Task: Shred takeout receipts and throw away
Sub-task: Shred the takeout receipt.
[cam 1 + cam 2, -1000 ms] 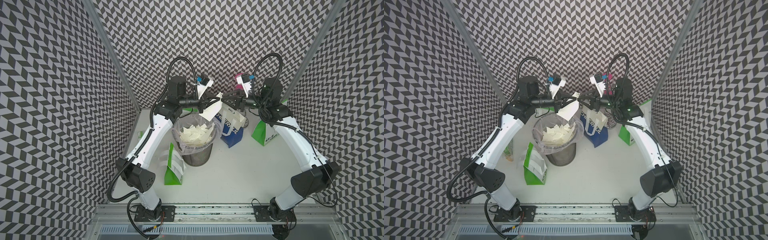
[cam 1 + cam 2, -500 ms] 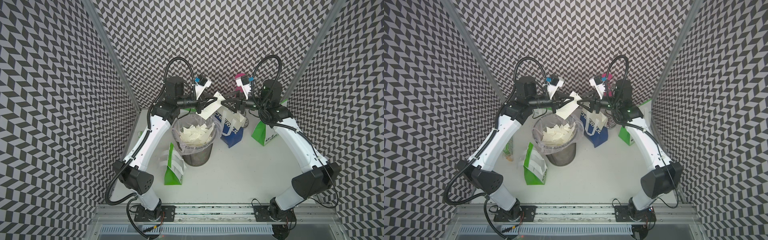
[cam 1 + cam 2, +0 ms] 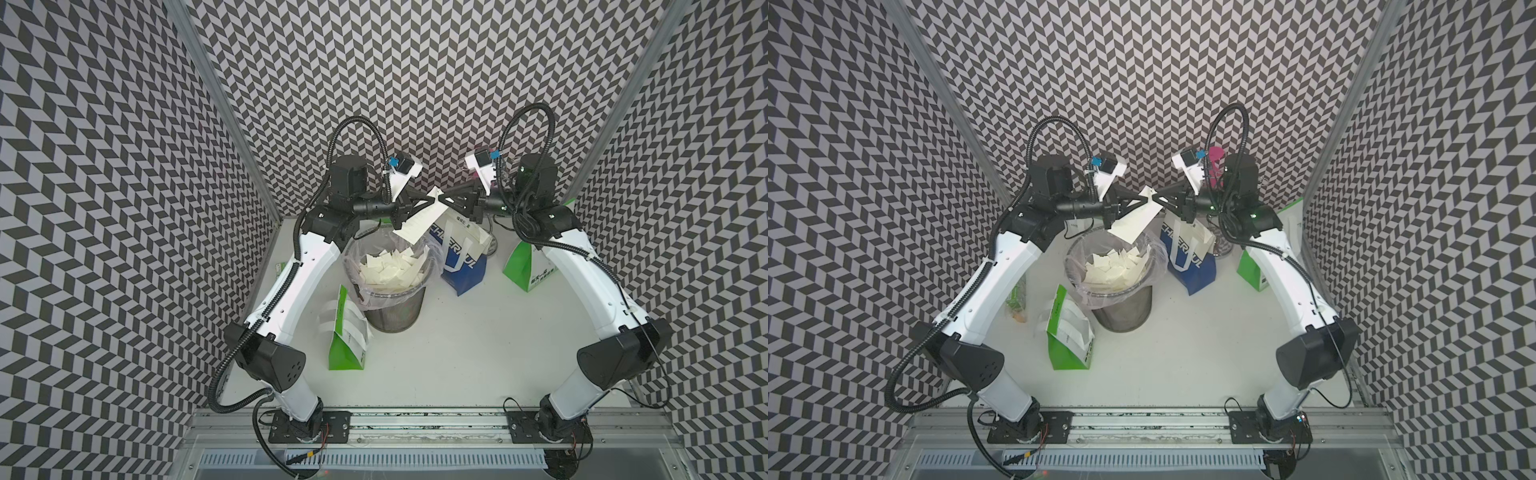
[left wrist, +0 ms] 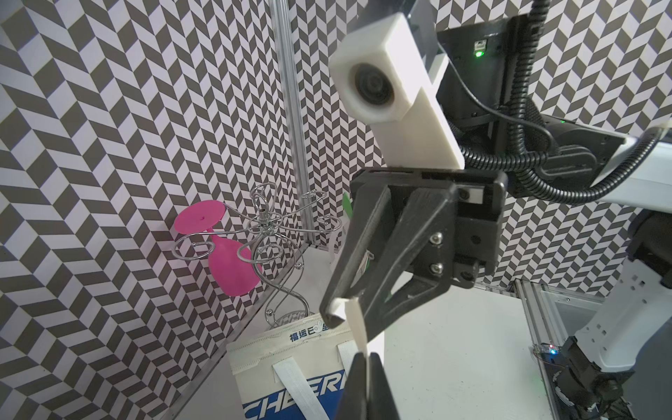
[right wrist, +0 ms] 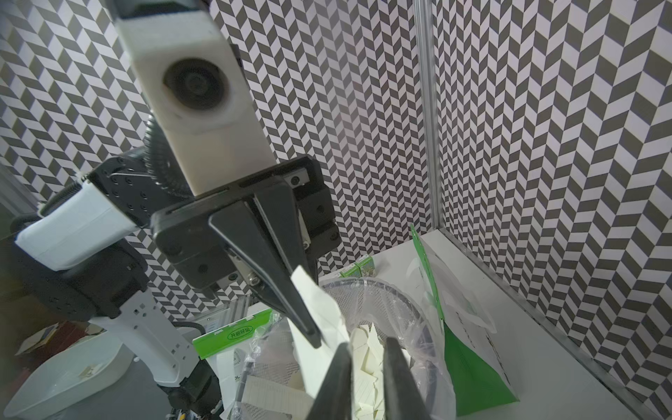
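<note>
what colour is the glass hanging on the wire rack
Bright pink; the glass shows best in the left wrist view.

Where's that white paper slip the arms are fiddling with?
In both top views the receipt hangs over the far rim of the bin, pinched by the left end effector.

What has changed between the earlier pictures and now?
The right gripper, open beside the receipt earlier, has narrowed around its top corner; a firm pinch is not certain. The left gripper kept holding the receipt over the bin, which stayed put.
</note>
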Controlling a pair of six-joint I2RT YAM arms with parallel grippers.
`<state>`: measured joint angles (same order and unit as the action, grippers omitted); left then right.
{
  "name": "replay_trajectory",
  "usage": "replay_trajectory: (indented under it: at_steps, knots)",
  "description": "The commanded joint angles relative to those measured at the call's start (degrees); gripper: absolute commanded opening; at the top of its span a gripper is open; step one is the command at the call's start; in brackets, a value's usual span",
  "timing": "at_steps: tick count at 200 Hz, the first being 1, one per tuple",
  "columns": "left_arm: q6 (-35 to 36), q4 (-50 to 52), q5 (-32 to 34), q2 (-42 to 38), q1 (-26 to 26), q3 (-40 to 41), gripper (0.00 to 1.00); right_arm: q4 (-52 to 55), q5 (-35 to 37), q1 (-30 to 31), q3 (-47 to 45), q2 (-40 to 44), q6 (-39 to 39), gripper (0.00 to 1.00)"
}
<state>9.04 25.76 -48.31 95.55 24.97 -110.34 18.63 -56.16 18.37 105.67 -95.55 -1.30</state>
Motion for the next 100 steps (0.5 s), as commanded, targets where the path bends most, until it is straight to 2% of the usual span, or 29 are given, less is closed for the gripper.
replay_trajectory:
  at_steps: [1, 19, 41, 74, 100]
  knots:
    - [-0.9, -1.4, -0.4, -1.4, -0.4, 0.3, 0.0, -0.2, 0.0, 0.3, 1.3, 0.0, 1.7, 0.11]
    - [-2.1, -1.5, 0.2, -1.2, -0.5, 0.1, 0.0, 0.6, 0.4, 0.3, 1.3, 0.4, 2.8, 0.09]
    - [-3.7, -1.5, 0.4, -0.9, -0.5, 0.0, 0.0, 1.1, 1.1, 0.8, 1.4, 0.9, 4.6, 0.0]
    - [-4.5, -0.5, 2.2, -0.5, -0.5, -0.1, 0.0, 1.2, 4.9, 2.4, 1.2, 2.7, 9.1, 0.0]
    - [-6.3, 0.5, 4.9, -0.1, -1.0, -1.0, 0.0, -0.6, 13.3, 5.1, -2.0, 6.6, 16.2, 0.0]
